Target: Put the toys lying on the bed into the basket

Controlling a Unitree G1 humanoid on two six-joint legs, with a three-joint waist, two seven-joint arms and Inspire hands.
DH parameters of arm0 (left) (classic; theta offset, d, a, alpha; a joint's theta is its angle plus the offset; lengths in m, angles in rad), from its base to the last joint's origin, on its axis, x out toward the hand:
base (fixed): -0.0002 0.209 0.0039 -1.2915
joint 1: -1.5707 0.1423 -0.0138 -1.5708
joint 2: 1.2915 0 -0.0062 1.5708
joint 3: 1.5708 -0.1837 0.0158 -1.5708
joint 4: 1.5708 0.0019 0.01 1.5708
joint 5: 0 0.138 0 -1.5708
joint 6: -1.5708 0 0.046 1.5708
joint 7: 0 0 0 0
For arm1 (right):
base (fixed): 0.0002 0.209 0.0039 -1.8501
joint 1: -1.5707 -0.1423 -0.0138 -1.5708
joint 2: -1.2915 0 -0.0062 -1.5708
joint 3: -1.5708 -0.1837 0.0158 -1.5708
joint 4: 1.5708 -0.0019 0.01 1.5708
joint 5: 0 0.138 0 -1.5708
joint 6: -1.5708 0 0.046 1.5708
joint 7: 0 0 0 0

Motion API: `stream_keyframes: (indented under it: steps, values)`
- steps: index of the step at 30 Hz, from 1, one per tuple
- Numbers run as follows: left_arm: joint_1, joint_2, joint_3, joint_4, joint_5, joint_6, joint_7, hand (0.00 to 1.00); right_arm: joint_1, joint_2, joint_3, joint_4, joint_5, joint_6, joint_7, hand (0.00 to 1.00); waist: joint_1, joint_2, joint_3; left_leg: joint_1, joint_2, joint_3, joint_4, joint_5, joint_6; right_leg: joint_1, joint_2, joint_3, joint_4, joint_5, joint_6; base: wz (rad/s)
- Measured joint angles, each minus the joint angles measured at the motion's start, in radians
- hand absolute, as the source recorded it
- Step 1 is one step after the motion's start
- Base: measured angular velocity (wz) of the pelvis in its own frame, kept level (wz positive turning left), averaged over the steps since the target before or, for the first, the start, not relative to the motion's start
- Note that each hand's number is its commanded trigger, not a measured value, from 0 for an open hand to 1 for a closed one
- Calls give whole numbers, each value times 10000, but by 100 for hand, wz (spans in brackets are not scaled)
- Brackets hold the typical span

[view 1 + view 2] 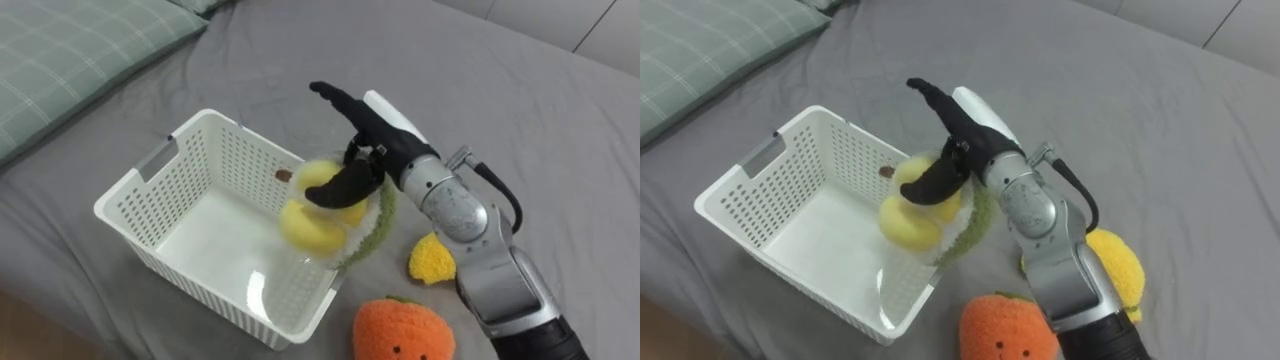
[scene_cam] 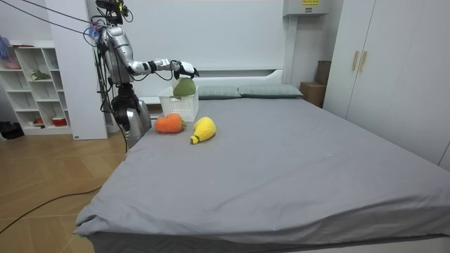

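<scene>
Step in hand: depositing. Right hand (image 1: 372,135) is open, letting the toy (image 1: 305,225) go, upper fingers straight. Toy is just below the palm, above the basket (image 1: 215,160). Next, judged: move the open hand away.

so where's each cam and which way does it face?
Left eye view: robot's head, looking down at white basket on the bed; right arm and right robot hand releasing a green and yellow toy show.
Right eye view: same head, just beside, same scene and arm.
Room view: off the bed's foot, facing the pillows; whole robot at the room view's left.
All share basket, yellow toy, orange toy.
</scene>
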Motion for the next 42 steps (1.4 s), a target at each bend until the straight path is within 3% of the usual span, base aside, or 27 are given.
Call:
stream_keyframes:
  steps: [10, 18, 26, 30, 35, 39, 42]
  values:
    - [2, 6, -151, 8, -1, -243, 6, 0, -5, -6, -7, -553, 2382, -515, -729, 0, -147, 363, -139, 90, -31, 12, -87, 79, 16, -42, -25, 4, -7, 3, 7, -1]
    - [89, 4, -133, 254, 4, -441, -11, 0, 0, -17, -21, -553, 2915, -744, -828, 0, -158, 252, -234, 123, -45, 11, -166, 127, 19, -28, -41, -4, -8, 4, 9, 0]
    - [122, -10, -95, 363, 19, -494, -12, 0, 210, -17, -24, -554, 3148, -1011, -1080, 0, -209, 122, -210, 195, -59, -19, -230, 126, 22, 115, -44, -6, -47, 17, 29, 0]
    - [178, 1, -75, 584, 18, -490, -60, 0, 239, -53, -39, -553, 3187, -1035, -1263, 0, -446, 92, -214, 235, -69, -16, -223, 128, 28, 153, -50, -3, -50, 29, 47, 0]
    - [356, -30, 201, 614, 10, -484, -205, 0, 1153, -345, -146, -544, 2805, -1255, -1679, 0, -716, 90, -203, 290, -73, 2, -239, 119, 49, 264, -41, 22, -175, 65, 84, 0]
    - [523, -74, 511, 643, 9, -486, -190, 0, 1946, -467, -893, -339, 1911, -1245, -1940, 0, -1070, 115, -166, 330, -79, 27, -213, 120, 57, 277, -46, 41, -166, 66, 86, -1]
    - [778, -100, 670, 643, 1, -482, -131, 0, 2192, -892, -1297, -139, 1670, -1246, -2413, 0, -1280, 103, -167, 429, -60, 149, -331, 120, 57, 278, -23, 191, -157, 67, 84, -14]
